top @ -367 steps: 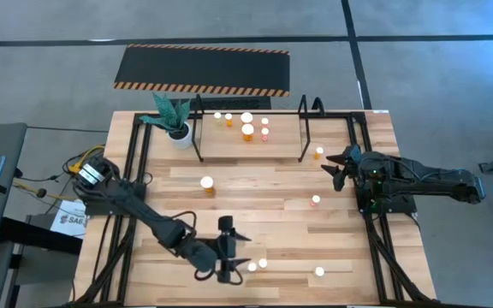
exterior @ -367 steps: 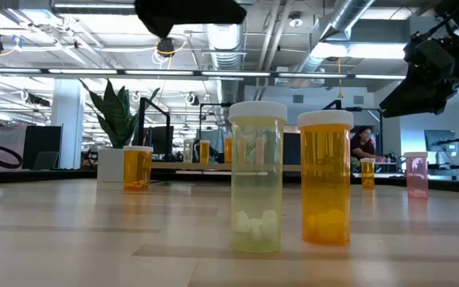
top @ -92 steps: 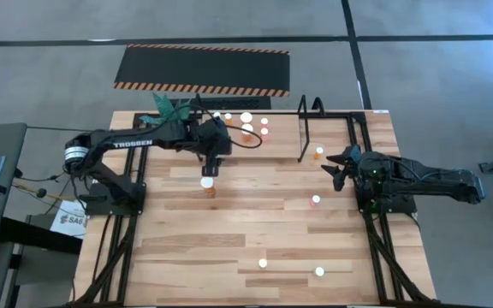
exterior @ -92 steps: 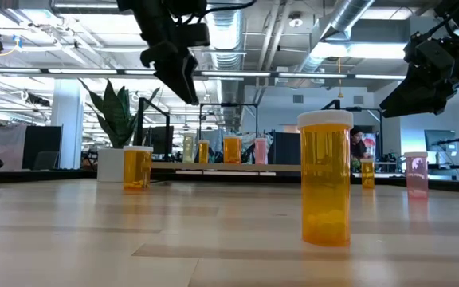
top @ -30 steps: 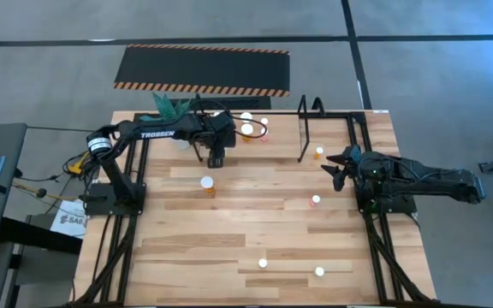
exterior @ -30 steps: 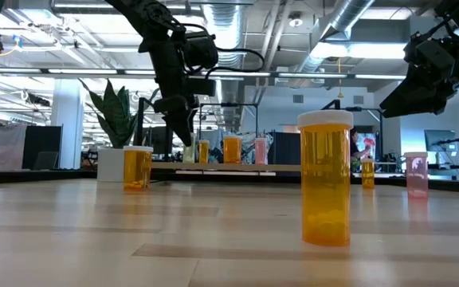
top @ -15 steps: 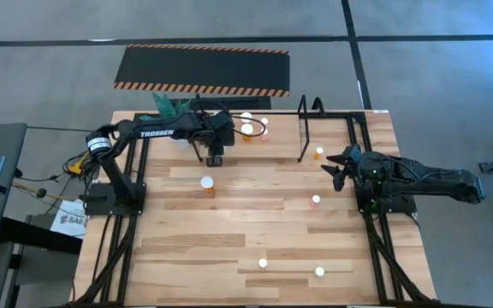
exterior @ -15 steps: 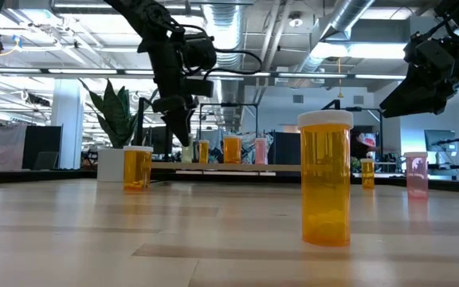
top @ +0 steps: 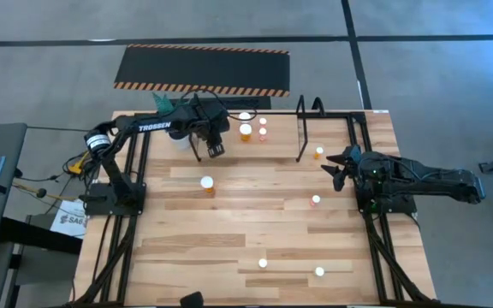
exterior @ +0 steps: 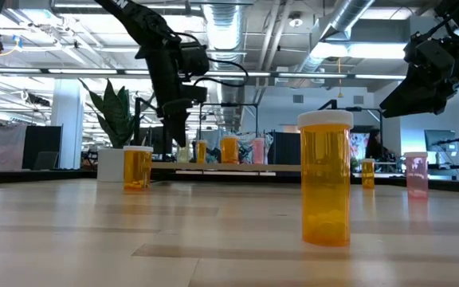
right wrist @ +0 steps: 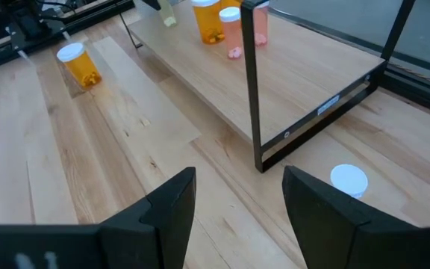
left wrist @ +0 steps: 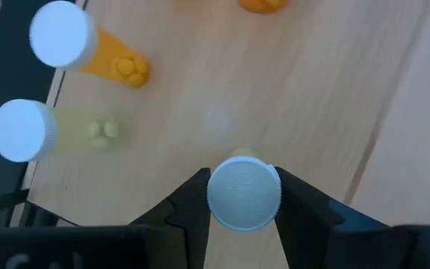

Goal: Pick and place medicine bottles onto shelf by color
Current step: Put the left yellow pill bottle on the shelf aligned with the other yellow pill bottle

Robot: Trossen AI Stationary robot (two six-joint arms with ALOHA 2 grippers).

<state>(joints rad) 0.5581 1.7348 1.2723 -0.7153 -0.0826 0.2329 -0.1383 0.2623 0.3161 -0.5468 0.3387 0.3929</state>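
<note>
Left claw [left wrist: 243, 196] grips white-capped bottle [left wrist: 243, 194] above shelf [left wrist: 297, 82].

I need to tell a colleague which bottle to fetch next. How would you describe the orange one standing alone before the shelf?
Find the wooden shelf at the table's far edge. In front of its left end, on the tabletop, stands an orange bottle with a white cap. It alone stands off the shelf there, unlike the pale bottle gripped by the left end effector.
</note>
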